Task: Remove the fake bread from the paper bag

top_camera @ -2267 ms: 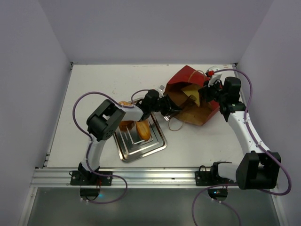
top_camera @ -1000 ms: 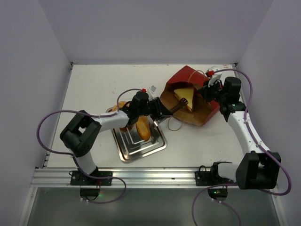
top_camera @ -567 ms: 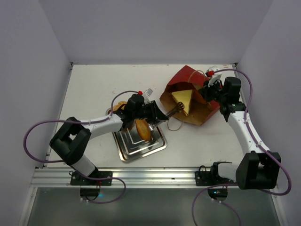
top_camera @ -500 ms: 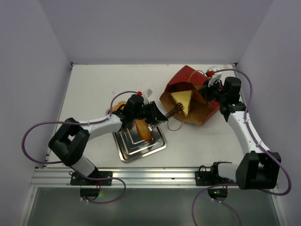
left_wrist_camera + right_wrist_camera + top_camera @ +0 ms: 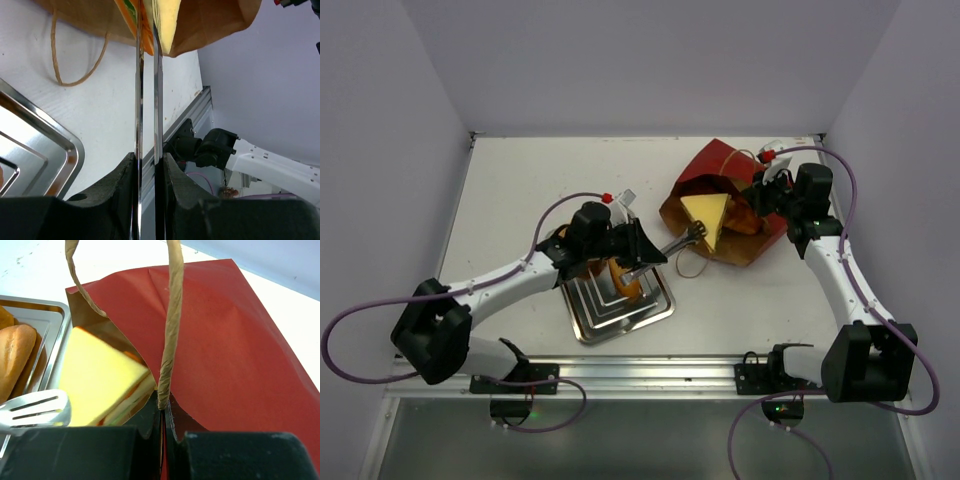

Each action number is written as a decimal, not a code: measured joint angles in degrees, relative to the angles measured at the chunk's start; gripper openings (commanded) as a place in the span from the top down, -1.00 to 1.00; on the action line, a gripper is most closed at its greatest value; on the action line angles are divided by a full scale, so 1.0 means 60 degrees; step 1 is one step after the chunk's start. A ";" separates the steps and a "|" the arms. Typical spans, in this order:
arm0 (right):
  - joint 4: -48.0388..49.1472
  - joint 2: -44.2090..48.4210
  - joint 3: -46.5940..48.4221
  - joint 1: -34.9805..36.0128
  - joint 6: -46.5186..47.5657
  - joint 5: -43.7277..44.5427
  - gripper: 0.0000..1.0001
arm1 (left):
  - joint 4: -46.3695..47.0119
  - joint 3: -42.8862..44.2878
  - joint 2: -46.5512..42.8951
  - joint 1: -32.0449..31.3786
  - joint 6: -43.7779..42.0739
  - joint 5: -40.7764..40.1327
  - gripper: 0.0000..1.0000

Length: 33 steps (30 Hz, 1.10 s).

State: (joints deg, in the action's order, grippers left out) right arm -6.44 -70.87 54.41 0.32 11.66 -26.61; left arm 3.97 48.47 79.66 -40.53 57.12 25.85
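The dark red paper bag lies on its side at the back right, mouth facing left. A pale yellow wedge of fake bread sits in the mouth. My left gripper is shut on silver metal tongs whose tips reach the wedge. The left wrist view shows the tong blades pinching the wedge at the bag. My right gripper is shut on the bag's rim at its string handle; the wedge and a tong tip show there too.
A silver tray sits left of the bag under my left wrist, with golden bread pieces on it. A loose string handle lies on the table by the bag mouth. Walls close in the table on three sides.
My left arm has drawn back leftward from the bag mouth, tongs in hand. The yellow wedge has come forward to the bag's mouth. The right gripper has stayed holding the bag.
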 measured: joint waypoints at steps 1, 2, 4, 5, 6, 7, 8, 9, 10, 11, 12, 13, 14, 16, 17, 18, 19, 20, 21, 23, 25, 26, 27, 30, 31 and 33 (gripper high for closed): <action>0.0000 0.0000 0.0000 0.0000 0.0000 0.0004 1.00 | -0.0124 -0.0055 -0.0153 0.0000 -0.0062 0.0026 1.00; 0.0000 0.0000 0.0000 0.0000 0.0000 0.0004 1.00 | -0.0284 -0.0127 -0.0346 0.0004 -0.0131 0.0062 1.00; 0.0000 0.0000 0.0000 0.0000 -0.0004 0.0000 1.00 | -0.0576 -0.0280 -0.0707 0.0004 -0.0226 0.0175 1.00; 0.0000 0.0000 0.0000 0.0000 -0.0004 0.0004 1.00 | -0.0747 -0.0346 -0.0867 0.0000 -0.0306 0.0226 1.00; 0.0000 0.0000 0.0000 0.0000 -0.0004 0.0004 1.00 | -0.0954 -0.0404 -0.1031 0.0000 -0.0397 0.0280 1.00; 0.0000 0.0000 0.0000 0.0000 -0.0007 0.0000 1.00 | -0.1195 -0.0455 -0.1202 0.0000 -0.0477 0.0335 1.00; 0.0000 0.0000 0.0000 0.0000 -0.0004 0.0004 1.00 | -0.1453 -0.0503 -0.1388 0.0000 -0.0568 0.0372 1.00; 0.0000 0.0000 0.0000 0.0000 -0.0007 0.0000 1.00 | -0.1719 -0.0535 -0.1592 0.0000 -0.0670 0.0404 1.00; 0.0000 0.0000 0.0000 0.0000 -0.0004 0.0004 1.00 | -0.2004 -0.0561 -0.1807 0.0000 -0.0750 0.0415 1.00; 0.0000 0.0000 0.0000 0.0000 -0.0007 0.0000 1.00 | -0.2350 -0.0561 -0.2069 0.0000 -0.0878 0.0430 1.00; 0.0000 0.0000 0.0000 0.0000 -0.0007 0.0004 1.00 | -0.2583 -0.0561 -0.2280 0.0000 -0.0958 0.0437 1.00; 0.0000 0.0000 0.0000 0.0000 -0.0007 0.0004 1.00 | -0.2881 -0.0561 -0.2572 0.0000 -0.1035 0.0437 1.00; 0.0000 0.0000 0.0000 0.0000 -0.0007 0.0004 1.00 | -0.3268 -0.0561 -0.2954 0.0004 -0.1177 0.0437 1.00; 0.0000 0.0000 0.0000 0.0000 -0.0007 0.0004 1.00 | -0.3854 -0.0561 -0.3563 0.0004 -0.1337 0.0415 1.00; 0.0000 0.0000 0.0000 0.0000 -0.0007 0.0004 1.00 | -0.4204 -0.0561 -0.3905 0.0004 -0.1421 0.0401 1.00; 0.0000 0.0000 0.0000 0.0000 -0.0007 0.0000 1.00 | -0.4568 -0.0561 -0.4258 0.0004 -0.1486 0.0375 1.00; 0.0004 0.0000 0.0000 0.0000 -0.0007 0.0000 1.00 | -0.4951 -0.0561 -0.4601 0.0004 -0.1545 0.0317 1.00; 0.0000 0.0000 0.0000 0.0000 -0.0007 0.0004 1.00 | -0.5344 -0.0561 -0.4932 0.0000 -0.1606 0.0255 1.00; 0.0000 0.0000 0.0000 0.0000 -0.0007 0.0004 1.00 | -0.5730 -0.0561 -0.5253 0.0004 -0.1628 0.0168 1.00; 0.0000 0.0000 0.0000 0.0000 -0.0007 0.0000 1.00 | -0.6524 -0.0561 -0.5847 0.0004 -0.1628 -0.0036 1.00; 0.0000 0.0000 0.0000 0.0000 -0.0007 0.0000 1.00 | -0.7209 -0.0561 -0.6342 0.0004 -0.1621 -0.0248 1.00; 0.0000 0.0000 0.0000 0.0000 -0.0007 0.0000 1.00 | -0.7661 -0.0561 -0.6634 0.0004 -0.1614 -0.0393 1.00; 0.0000 0.0000 0.0000 0.0000 -0.0007 0.0000 1.00 | -0.7952 -0.0561 -0.6812 0.0004 -0.1596 -0.0495 1.00; 0.0000 0.0000 0.0000 0.0000 -0.0011 0.0000 1.00 | -0.9012 -0.0557 -0.7391 0.0004 -0.1417 -0.0933 1.00; 0.0000 0.0000 0.0000 0.0000 -0.0011 0.0000 1.00 | -0.9333 -0.0557 -0.7599 0.0004 -0.1326 -0.1082 1.00; 0.0000 0.0000 0.0000 0.0000 -0.0011 0.0000 1.00 | -0.9905 -0.0557 -0.7956 0.0004 -0.1082 -0.1362 1.00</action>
State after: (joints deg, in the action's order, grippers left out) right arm -6.44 -70.87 54.41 0.32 11.60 -26.61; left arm -55.46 45.12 31.92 -40.51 50.63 17.67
